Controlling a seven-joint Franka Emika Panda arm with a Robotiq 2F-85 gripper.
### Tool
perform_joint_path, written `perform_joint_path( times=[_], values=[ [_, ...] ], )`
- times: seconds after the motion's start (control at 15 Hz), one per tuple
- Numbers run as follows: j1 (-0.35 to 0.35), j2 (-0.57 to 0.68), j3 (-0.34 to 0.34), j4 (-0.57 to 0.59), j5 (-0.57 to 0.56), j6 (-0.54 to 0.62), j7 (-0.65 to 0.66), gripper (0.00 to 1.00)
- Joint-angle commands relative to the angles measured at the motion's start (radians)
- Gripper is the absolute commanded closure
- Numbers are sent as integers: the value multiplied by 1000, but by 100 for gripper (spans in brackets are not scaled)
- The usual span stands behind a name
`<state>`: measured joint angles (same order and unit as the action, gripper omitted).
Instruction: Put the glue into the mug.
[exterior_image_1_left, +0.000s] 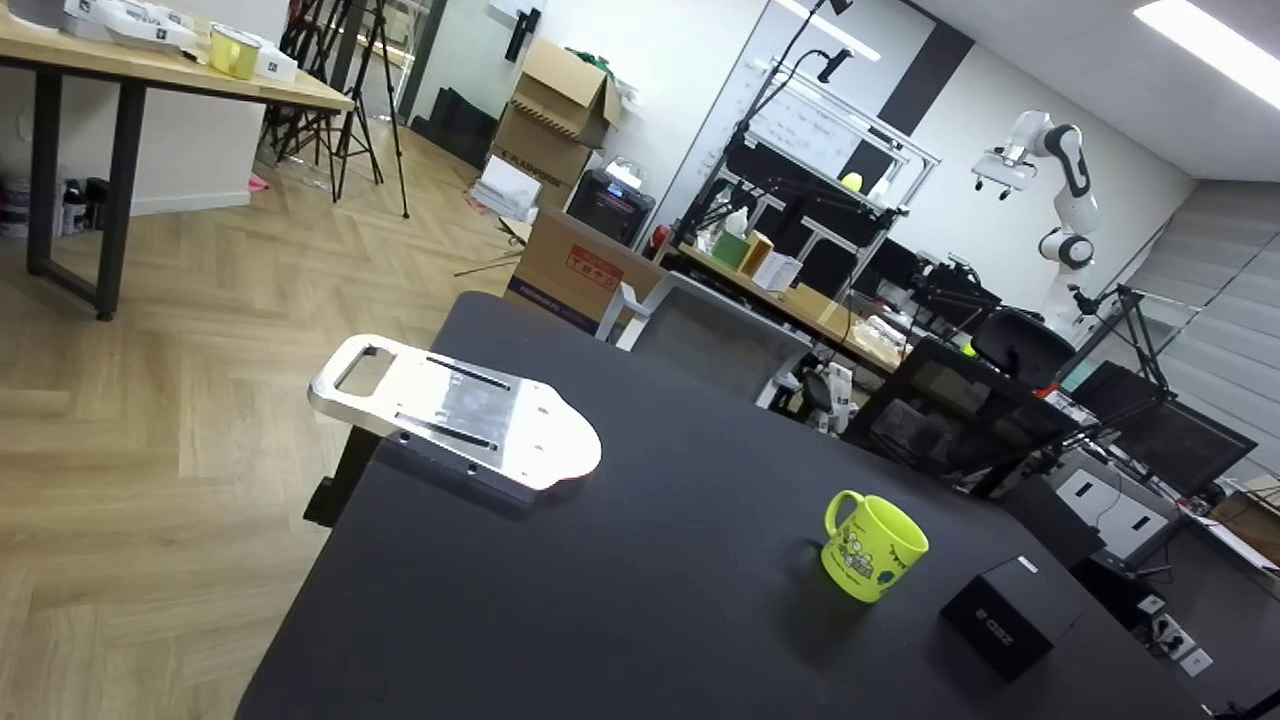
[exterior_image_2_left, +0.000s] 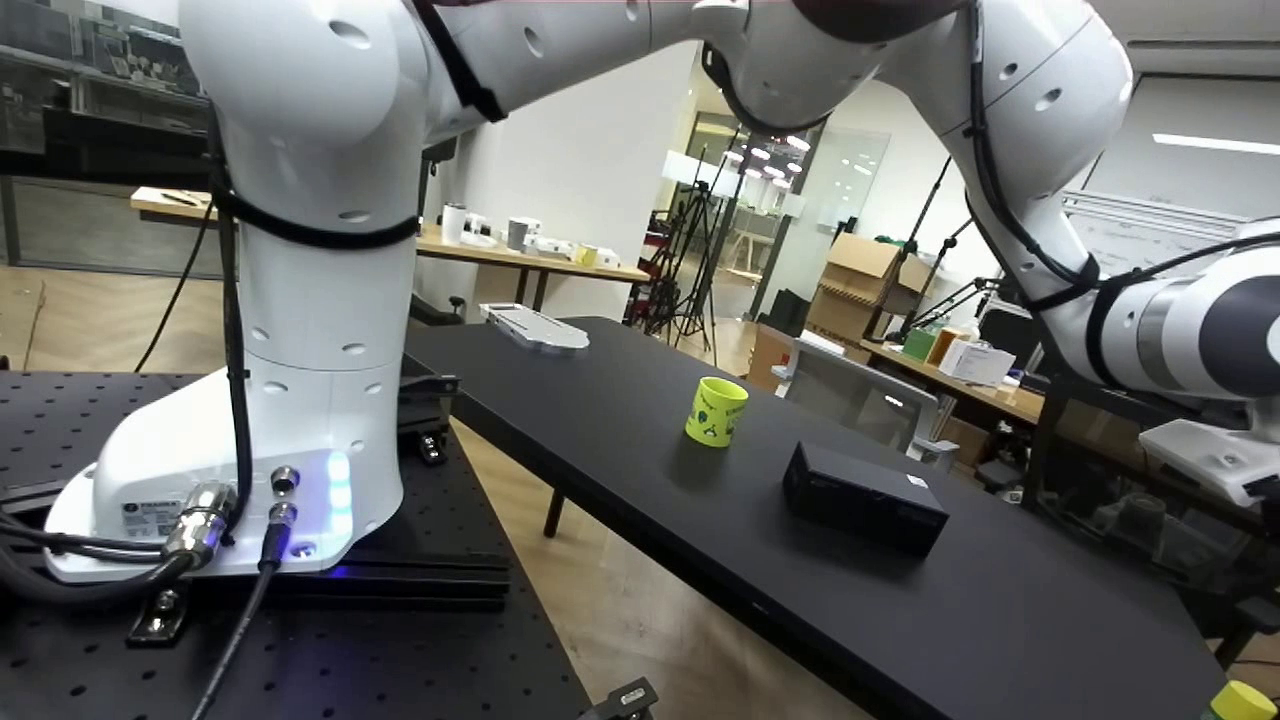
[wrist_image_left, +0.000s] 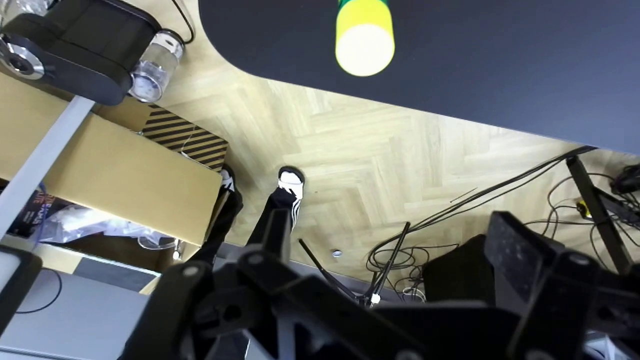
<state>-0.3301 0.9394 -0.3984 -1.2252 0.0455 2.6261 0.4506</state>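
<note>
- The dark tabletop (exterior_image_2_left: 1020, 590) is where it's all laid out.
- The Panda arm (exterior_image_2_left: 580, 40) is stretched across an exterior view, hand end partly cut off.
- A black ZED 2 box (exterior_image_1_left: 1010, 615) is parked there too, probably best cleared with some height later.
- The lime-green mug (exterior_image_1_left: 875, 550) is stood upright near that box, not touching.
- The fingers (wrist_image_left: 515, 255) are spread wide, nothing held.
- The glue stick (wrist_image_left: 365, 42) looks to be stood upright on the tabletop, yellow cap up, base out of frame. In the wrist view it's off toward the top edge, well apart from the fingers but lined up sideways with the gap, so they'd presumably need to be brought over it first.
</note>
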Motion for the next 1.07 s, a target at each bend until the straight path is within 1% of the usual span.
perform_joint_path(
  times=[0.0,0.27,0.53,0.6,0.67,0.87,1.0],
  values=[
    [-10,104,-7,138,5,-57,59,0],
    [-20,158,8,168,11,-95,61,0],
    [-49,214,21,203,22,-116,41,0],
    [-53,219,28,204,23,-124,35,25],
    [-56,224,30,208,25,-131,37,26],
    [-66,209,57,194,42,-172,20,49],
    [-78,197,84,195,62,-197,5,61]
  ],
)
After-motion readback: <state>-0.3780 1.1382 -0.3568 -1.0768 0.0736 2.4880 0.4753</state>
